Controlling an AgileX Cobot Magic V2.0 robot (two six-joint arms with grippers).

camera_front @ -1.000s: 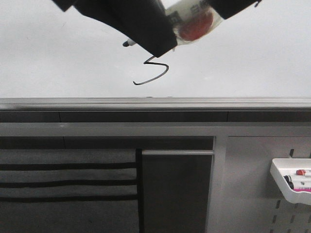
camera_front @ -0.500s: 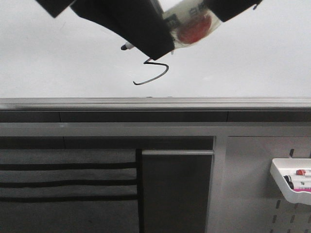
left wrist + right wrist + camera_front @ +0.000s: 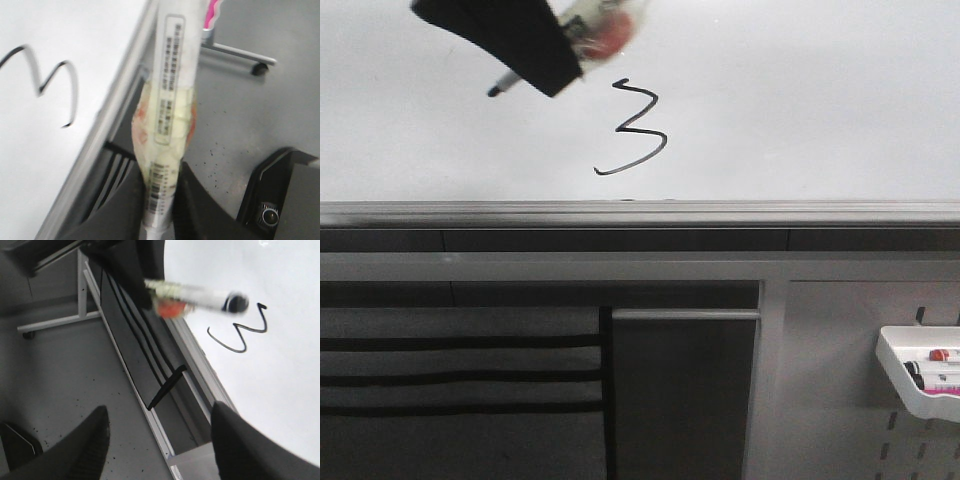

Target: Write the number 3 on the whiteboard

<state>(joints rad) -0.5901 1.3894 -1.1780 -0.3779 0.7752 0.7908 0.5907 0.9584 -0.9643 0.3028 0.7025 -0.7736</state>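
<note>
The left wrist view shows the left gripper (image 3: 159, 200) clamped on the marker (image 3: 170, 100); the front view adds the marker's tip lifted clear of the whiteboard (image 3: 820, 100), left of the number 3 (image 3: 632, 128). Beyond that, the right wrist view shows the right gripper (image 3: 160, 440) spread apart, holding nothing.

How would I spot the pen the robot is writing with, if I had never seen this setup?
Find the big whiteboard and the black number 3 drawn on it. Just left of the 3, the left pincer grips a white marker. Unlike the small markers lying in the white tray lower right, it has clear tape with an orange patch around its barrel.
</note>
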